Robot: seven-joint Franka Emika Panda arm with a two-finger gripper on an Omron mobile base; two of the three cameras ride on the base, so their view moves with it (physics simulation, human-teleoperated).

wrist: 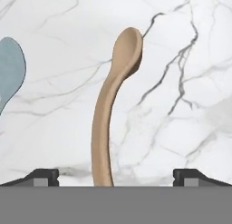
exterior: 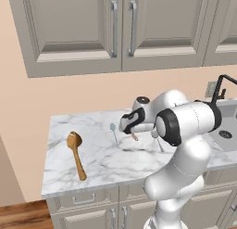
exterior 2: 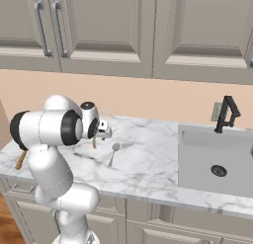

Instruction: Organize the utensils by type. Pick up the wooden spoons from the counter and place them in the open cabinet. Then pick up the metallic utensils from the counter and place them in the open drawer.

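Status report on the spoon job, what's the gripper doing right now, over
Gripper open, empty, straddling the small tan wooden spoon on the counter. Teal spoon lies close beside it, clear of the fingers. Nothing picked up yet.

My arm is glossy white all over, built of rounded, bulging segments that swell like stacked shells. Black rings mark my joints, the broadest a dark band round the big drum at my elbow. A small cap with a dark disc tops my wrist. My hand is white with black trim, and my 2 fingers end in small dark, blocky tips.
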